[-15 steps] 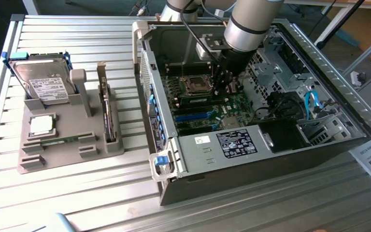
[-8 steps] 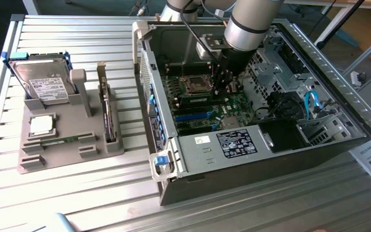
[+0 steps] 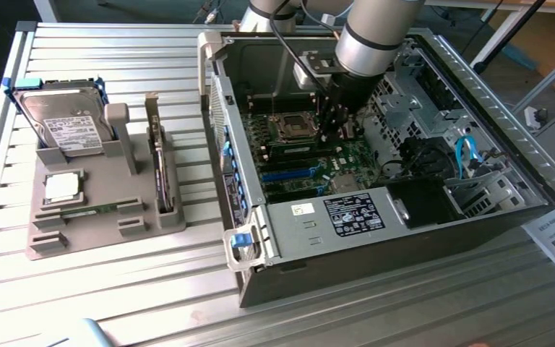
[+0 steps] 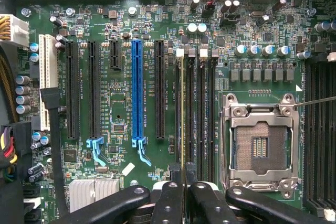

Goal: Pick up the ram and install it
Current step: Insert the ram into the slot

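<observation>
Exterior view: the gripper (image 3: 334, 131) reaches down into the open computer case (image 3: 258, 242), over the motherboard (image 3: 347, 165) and just beside the processor socket (image 3: 292, 127). Wrist view: its fingers (image 4: 169, 203) are pinched nearly together on the ram (image 4: 182, 109) — a thin green strip seen edge-on, standing along the outermost of the memory slots (image 4: 202, 114) beside the socket.

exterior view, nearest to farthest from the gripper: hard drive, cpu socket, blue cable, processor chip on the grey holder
1. cpu socket, just to the exterior view's left of the gripper
2. blue cable, toward the exterior view's right
3. hard drive and processor chip, both on the grey holder at the exterior view's far left; too close to call
</observation>
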### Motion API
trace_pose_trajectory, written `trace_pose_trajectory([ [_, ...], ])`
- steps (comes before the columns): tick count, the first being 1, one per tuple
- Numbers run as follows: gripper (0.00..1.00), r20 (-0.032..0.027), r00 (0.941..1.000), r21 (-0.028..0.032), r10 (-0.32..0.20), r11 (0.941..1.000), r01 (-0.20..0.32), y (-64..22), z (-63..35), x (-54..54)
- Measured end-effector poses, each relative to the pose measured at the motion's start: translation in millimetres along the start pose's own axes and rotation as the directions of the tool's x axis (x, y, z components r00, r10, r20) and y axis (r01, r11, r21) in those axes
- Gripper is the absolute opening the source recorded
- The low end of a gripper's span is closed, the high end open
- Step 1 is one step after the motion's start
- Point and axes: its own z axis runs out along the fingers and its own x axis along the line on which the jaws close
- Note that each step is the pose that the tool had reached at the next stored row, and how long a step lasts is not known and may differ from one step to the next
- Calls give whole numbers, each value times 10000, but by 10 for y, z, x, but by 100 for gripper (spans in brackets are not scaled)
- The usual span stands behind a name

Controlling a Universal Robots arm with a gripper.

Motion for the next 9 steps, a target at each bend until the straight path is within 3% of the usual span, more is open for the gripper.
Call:
trace_pose_trajectory([
  [9,12,5,10000,1,0,10000,0,0,21,0],
])
